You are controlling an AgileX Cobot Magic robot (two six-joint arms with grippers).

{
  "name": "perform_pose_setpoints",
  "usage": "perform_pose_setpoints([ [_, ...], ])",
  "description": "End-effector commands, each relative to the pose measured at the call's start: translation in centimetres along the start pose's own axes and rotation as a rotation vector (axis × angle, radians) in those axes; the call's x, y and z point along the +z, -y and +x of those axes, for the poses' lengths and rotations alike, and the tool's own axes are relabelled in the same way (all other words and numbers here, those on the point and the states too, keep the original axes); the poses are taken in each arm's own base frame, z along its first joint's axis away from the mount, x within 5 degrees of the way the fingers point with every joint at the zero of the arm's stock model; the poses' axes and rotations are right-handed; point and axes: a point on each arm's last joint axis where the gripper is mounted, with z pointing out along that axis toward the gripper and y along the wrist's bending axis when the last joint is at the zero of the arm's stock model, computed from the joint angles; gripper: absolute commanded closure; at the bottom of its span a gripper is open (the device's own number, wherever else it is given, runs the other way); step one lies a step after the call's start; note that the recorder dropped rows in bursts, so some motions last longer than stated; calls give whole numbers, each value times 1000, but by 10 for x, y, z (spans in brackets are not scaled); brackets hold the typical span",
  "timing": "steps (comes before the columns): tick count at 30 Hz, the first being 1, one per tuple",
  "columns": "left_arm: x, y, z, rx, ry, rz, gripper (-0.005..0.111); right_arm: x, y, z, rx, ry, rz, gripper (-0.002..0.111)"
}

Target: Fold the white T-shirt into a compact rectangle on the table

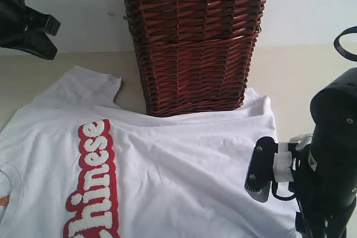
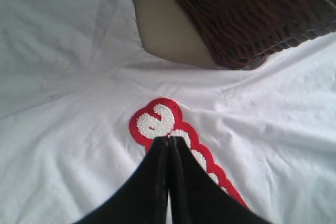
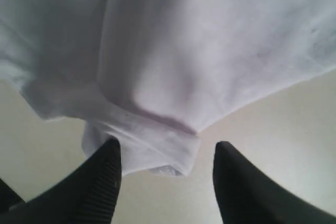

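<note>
**Fold, starting layout.** The white T-shirt (image 1: 178,154) lies spread on the table (image 1: 290,76), print upward. Its far edge touches the foot of the wicker basket (image 1: 192,54), and one sleeve (image 1: 89,85) lies just beside the basket's left side in the exterior view. The left gripper (image 2: 168,140), jaws pressed together, hangs over the red band (image 2: 181,127) near the basket. The right gripper (image 3: 167,145) is well apart from the basket. Its jaws stand apart around a bunched shirt corner (image 3: 152,148), unclamped.
</note>
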Motion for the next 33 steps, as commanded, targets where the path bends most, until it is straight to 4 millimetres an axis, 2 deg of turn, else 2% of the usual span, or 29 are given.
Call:
perform_pose_setpoints([
  [1,-3,2,-1,-2,22,6,107,-1,-1,-2,-12,9,-12,57],
  [6,-3,2,0,-3,18,9,107,1,7,-8,0,61,70,64],
  [8,-3,3,0,-3,10,13,107,8,7,-13,20,74,44,68],
  [12,-3,2,0,-3,12,12,107,22,4,-11,23,-22,-21,77],
  [17,-3,3,0,-6,18,14,107,19,5,-9,0,-93,-34,108],
  [21,-3,3,-1,-10,20,20,107,-9,10,-12,14,-55,-9,108],
  [24,-3,3,-1,-10,22,18,107,-17,9,-9,-18,-51,1,108],
  [31,-3,6,1,0,5,41,107,-23,16,0,-126,-118,81,108],
  [33,-2,14,2,52,-15,70,107,-23,18,1,-122,-129,107,101],
])
